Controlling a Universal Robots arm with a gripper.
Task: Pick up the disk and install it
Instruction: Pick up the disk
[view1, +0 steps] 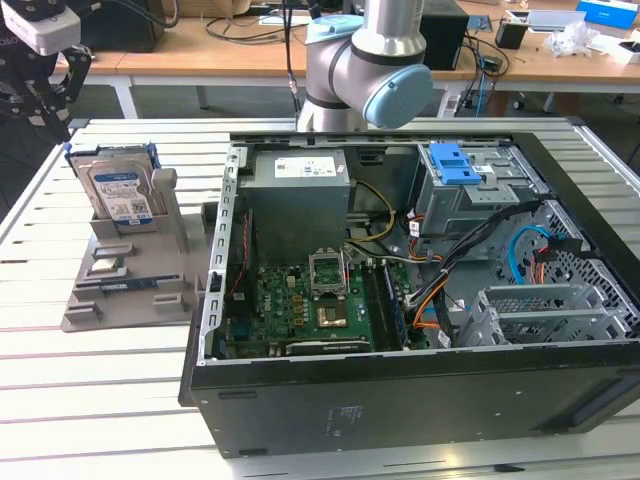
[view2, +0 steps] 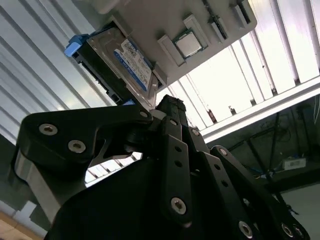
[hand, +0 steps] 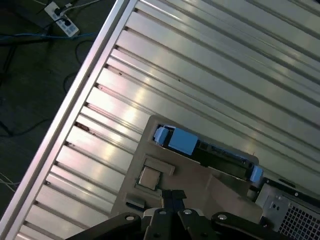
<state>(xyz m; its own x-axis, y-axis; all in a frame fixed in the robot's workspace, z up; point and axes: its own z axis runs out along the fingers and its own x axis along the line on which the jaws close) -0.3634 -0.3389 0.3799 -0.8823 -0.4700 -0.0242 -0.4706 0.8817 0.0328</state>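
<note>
risk: jaws looked pinched together w/ nothing between them, so going down on the disk (view1: 120, 190) like that would prob just ram its top edge, imo
risk 2: blue frame stuck out at the sides, so an off-centre grab could snag it or tip the grey holder (view1: 172, 210)
disk: stood upright on edge in the holder's slot, beside the open PC case (view1: 400, 400)
gripper (hand: 173, 196): hung apart from the disk, up and toward the exterior view's left of it; disk lay out past the tips, not between them

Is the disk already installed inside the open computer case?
No, the disk stands upright in the grey holder, outside the case on the exterior view's left.
</note>
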